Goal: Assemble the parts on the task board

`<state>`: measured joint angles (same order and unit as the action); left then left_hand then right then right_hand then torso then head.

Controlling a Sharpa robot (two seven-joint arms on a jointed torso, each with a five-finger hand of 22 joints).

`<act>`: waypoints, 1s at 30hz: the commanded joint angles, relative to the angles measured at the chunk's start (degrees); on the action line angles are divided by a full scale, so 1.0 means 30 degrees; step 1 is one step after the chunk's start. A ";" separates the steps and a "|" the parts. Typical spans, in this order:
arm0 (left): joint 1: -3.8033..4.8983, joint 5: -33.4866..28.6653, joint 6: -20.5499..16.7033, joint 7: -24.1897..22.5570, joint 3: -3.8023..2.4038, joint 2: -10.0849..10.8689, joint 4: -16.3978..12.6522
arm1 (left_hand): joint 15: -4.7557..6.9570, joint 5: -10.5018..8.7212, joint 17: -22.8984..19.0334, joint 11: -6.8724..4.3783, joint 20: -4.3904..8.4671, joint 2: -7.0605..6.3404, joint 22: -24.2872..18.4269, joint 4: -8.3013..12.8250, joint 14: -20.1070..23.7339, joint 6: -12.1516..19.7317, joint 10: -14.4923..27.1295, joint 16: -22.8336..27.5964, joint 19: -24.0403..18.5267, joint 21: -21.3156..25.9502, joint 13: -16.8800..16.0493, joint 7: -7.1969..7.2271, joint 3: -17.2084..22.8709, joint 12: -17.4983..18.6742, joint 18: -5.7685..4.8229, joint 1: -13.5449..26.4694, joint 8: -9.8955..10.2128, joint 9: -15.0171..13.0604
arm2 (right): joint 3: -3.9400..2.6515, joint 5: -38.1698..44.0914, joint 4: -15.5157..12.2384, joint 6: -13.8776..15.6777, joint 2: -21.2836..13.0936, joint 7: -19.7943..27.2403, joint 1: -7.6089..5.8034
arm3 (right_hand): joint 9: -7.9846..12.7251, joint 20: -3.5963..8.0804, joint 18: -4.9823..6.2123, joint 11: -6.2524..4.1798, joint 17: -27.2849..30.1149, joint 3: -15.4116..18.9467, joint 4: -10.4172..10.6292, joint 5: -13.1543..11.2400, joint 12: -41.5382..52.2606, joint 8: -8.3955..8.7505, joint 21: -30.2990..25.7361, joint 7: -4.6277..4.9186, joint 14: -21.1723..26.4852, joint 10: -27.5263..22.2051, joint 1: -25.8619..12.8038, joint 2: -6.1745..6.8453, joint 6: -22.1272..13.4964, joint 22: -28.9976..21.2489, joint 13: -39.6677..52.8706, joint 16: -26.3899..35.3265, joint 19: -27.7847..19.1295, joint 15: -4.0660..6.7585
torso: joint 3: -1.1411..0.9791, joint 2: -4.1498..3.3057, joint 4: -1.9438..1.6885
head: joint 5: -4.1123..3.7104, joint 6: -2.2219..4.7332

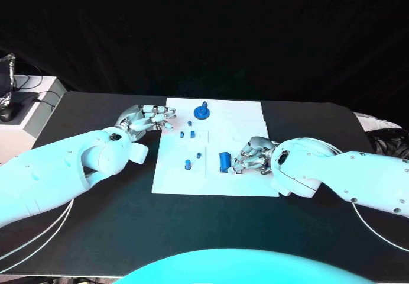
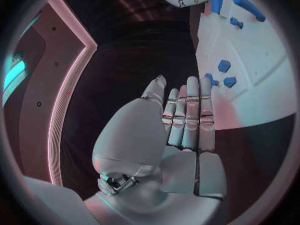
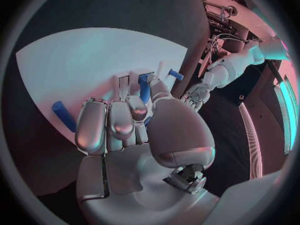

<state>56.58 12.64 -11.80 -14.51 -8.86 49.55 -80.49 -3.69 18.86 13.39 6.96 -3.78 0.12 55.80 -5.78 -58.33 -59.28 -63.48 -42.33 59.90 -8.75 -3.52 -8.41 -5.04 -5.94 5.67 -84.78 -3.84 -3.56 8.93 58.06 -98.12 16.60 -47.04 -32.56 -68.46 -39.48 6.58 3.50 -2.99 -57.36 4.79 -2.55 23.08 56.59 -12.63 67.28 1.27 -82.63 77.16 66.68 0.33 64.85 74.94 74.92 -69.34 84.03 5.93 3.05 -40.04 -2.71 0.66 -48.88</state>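
The white task board [image 1: 231,183] lies mid-table. On it a round blue knob part [image 1: 202,111] sits at the far edge, three small blue pieces [image 1: 187,132] lie left of centre, and two more [image 1: 192,160] lie nearer. A blue cylinder [image 1: 225,161] lies on its side beside my right hand [image 1: 253,155]. That hand's fingers are curled in next to the cylinder [image 3: 62,115], with a narrow gap between them. My left hand [image 1: 149,118] hovers at the board's left edge, fingers [image 2: 187,110] stretched out straight and holding nothing. The small pieces [image 2: 224,65] lie just beyond them.
A side stand with dark equipment and cables [image 1: 15,100] sits past the table's left end. A pale object [image 1: 375,123] lies at the right edge. Bare black table [image 1: 127,242] spreads in front of the board.
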 commanded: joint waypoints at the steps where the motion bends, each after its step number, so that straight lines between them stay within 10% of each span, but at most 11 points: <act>1: -0.0009 -0.0076 0.0308 -0.0042 -0.0015 -0.0010 -0.0057 | -0.0013 -0.0071 -0.0017 -0.0022 -0.0080 0.0051 0.0008 0.0020 0.0141 0.0027 0.0098 -0.0066 0.0071 0.0074 -0.0014 -0.0054 -0.0122 -0.0059 -0.0235 0.0006 0.0020 -0.0022 | -0.0008 0.0224 -0.0057 -0.0419 -0.0020 0.0326 0.0033 | 0.0082 0.0078 -0.0104 0.0038 0.0002 -0.0194 -0.0078 -0.0157 0.0024 -0.0063 0.0069 -0.0025 -0.0031 0.0080 0.0319 0.0437 0.0082 0.3072 0.0211 -0.0039 0.0747 0.0054 | -0.0018 -0.0008 0.0021 | 0.0008 -0.0020; 17: -0.0015 -0.0070 0.0316 -0.0005 -0.0015 -0.0011 -0.0054 | -0.0010 -0.0065 -0.0031 -0.0019 -0.0075 0.0080 0.0043 0.0036 0.0144 0.0047 0.0104 -0.0084 0.0084 0.0089 -0.0014 -0.0065 -0.0097 -0.0056 -0.0230 -0.0037 0.0029 -0.0019 | -0.0008 0.0214 -0.0019 0.0232 -0.0010 0.0469 0.0077 | 0.0063 0.0067 -0.0107 0.0040 -0.0059 -0.0602 0.0583 -0.0832 0.0069 -0.0135 0.0172 -0.0031 -0.0044 0.0120 0.0315 0.0909 0.0103 0.3100 0.0244 -0.0059 0.0779 0.0041 | 0.0007 0.0011 -0.0001 | -0.0008 -0.0059; 30: -0.0072 -0.0064 0.0320 -0.0005 -0.0015 -0.0048 -0.0016 | -0.0007 -0.0066 -0.0037 -0.0019 -0.0072 0.0087 0.0071 0.0042 0.0144 0.0039 0.0103 -0.0097 0.0089 0.0092 -0.0013 -0.0066 -0.0081 -0.0054 -0.0228 -0.0053 0.0026 -0.0020 | -0.0008 0.0468 0.0280 0.0674 0.0138 0.0105 0.0196 | -0.0026 0.0102 -0.0114 -0.0010 -0.0052 -0.0440 0.0505 -0.0771 0.0048 -0.0250 0.0179 -0.0099 -0.0045 0.0153 0.0333 0.0251 0.0044 0.3099 0.0222 -0.0043 0.0789 0.0078 | 0.0019 0.0005 -0.0013 | -0.0034 -0.0088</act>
<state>56.40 12.64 -11.73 -14.27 -8.86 49.51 -80.45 -3.69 18.86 13.35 6.96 -3.78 0.12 55.92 -5.78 -58.34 -59.28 -63.48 -42.33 59.90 -8.75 -3.52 -8.41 -5.04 -5.94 5.67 -84.78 -3.84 -3.56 8.92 58.55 -97.38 17.88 -46.68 -32.08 -67.97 -39.48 6.56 3.50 -2.98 -57.61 3.31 -1.02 20.83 56.59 -13.07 67.50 1.27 -82.63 77.16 67.71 1.62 64.84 74.92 74.95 -69.34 84.02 5.92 3.10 -40.02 -2.72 0.57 -49.10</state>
